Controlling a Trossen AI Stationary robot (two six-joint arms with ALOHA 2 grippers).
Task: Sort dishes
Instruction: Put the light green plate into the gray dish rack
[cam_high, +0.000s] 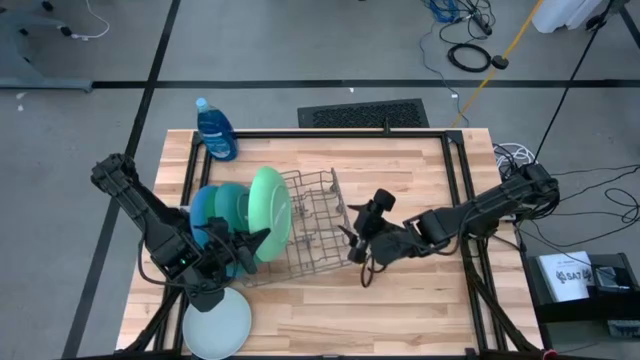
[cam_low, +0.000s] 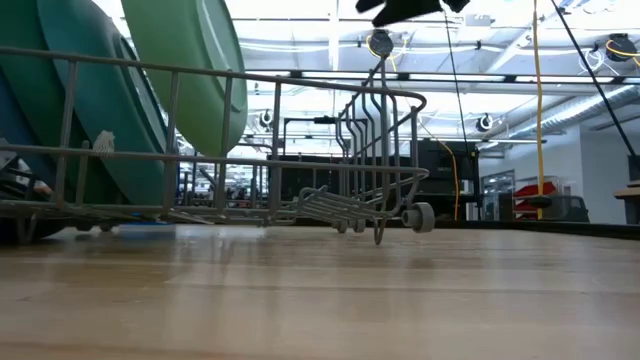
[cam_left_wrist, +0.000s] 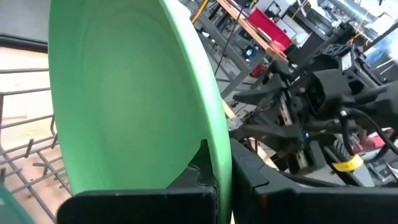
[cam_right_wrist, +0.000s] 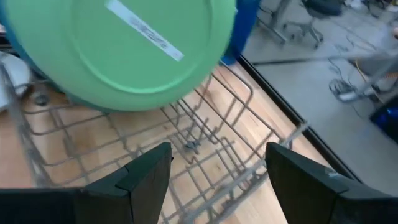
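Left pincer (cam_high: 262, 238) clamped on the rim of the light green plate (cam_high: 270, 212), held upright at left centre of the high view, over the left end of the wire rack (cam_high: 315, 222). Best lowered straight between the wires, kept vertical, just beside the dark green plate (cam_high: 232, 205) and the blue plate (cam_high: 203, 210) standing behind. Right pincer (cam_high: 355, 228) apart, empty, beside the rack's right end. Pale plate (cam_high: 217, 322) flat on the counter (cam_high: 330, 310) at lower left, not yet racked.
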